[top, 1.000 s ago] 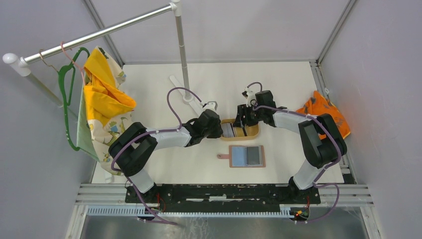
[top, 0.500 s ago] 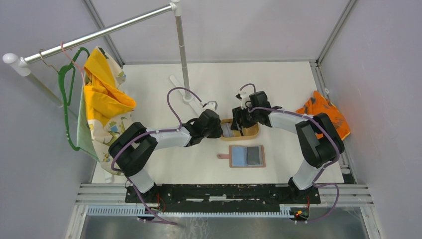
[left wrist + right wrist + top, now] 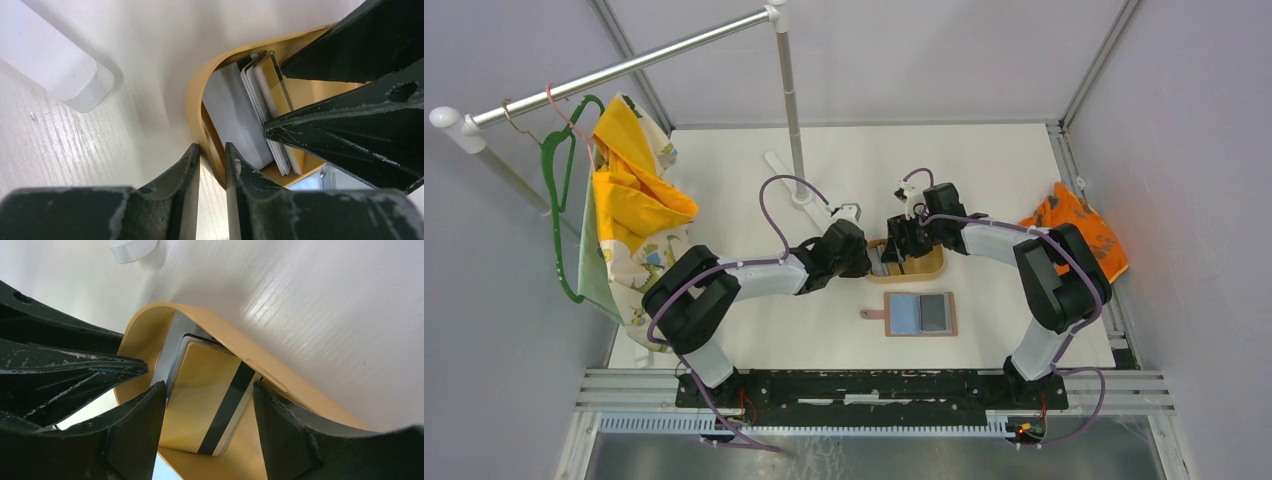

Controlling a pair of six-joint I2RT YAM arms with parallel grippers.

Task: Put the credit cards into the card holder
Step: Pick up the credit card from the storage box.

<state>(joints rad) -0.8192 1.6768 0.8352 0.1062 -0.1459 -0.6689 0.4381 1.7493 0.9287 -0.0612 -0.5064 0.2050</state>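
your left gripper (image 3: 212,148) is nearly closed, its two fingers pinching the left rim of the tan oval tray (image 3: 192,95), one finger outside the wall and one inside. your right gripper (image 3: 210,385) hangs over the same tray with its jaws wide, a finger on either side of the stack of credit cards (image 3: 235,115) in the tray; you cannot tell whether either finger touches a card. a gold card (image 3: 195,395) with a black stripe sits on top, tilted, with paler cards under it. the card holder (image 3: 885,314) lies open on the table (image 3: 824,330), just near of the tray and apart from both grippers, showing a blue and a dark grey panel.
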